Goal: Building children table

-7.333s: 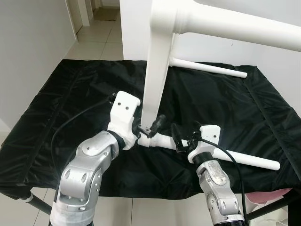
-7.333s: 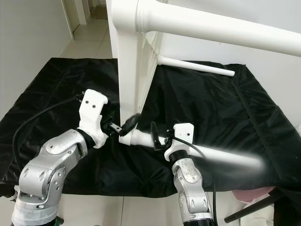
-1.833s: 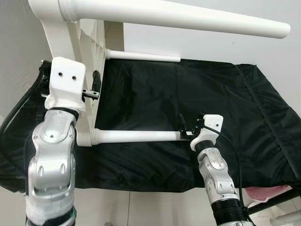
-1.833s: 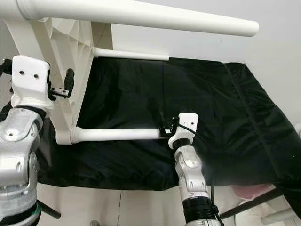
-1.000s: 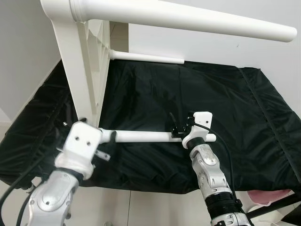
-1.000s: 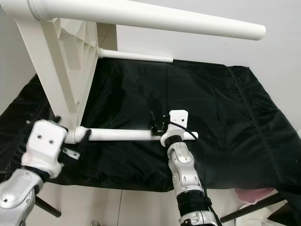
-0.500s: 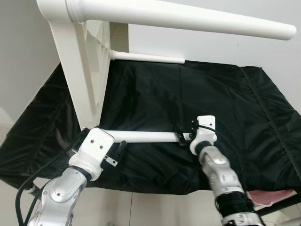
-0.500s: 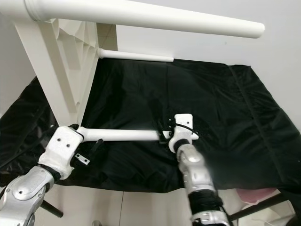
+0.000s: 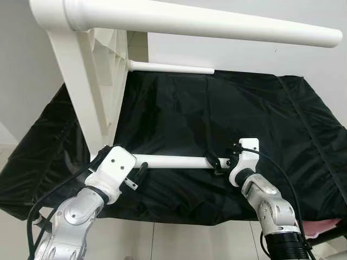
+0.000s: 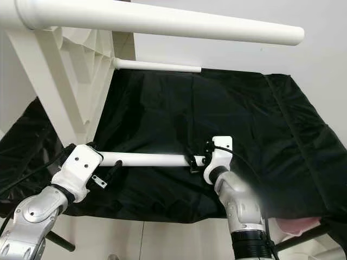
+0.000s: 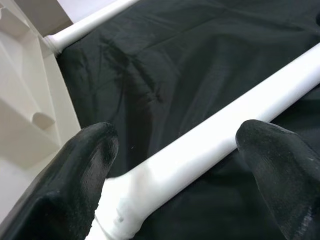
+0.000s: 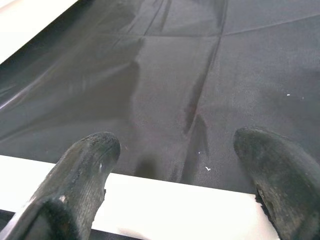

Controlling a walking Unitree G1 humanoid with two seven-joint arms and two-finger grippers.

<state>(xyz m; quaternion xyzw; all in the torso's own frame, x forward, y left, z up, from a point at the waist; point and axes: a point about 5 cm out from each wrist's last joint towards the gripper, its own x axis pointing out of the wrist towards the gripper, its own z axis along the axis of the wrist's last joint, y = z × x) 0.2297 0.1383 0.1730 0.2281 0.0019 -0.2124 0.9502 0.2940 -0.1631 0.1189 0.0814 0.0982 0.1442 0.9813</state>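
Support is a work table draped in wrinkled black fabric [image 9: 227, 116], cloth hanging over the near edge. White children's table [image 9: 89, 97] sits on it tipped on its side at the left end, ribbed underside facing right. Its lower near leg [image 9: 171, 161] runs just above the cloth along the near edge; whether it touches the fabric, can't tell. Lower far leg [image 9: 173, 68] lies along the far edge. Tiled floor [image 9: 179, 241] below.
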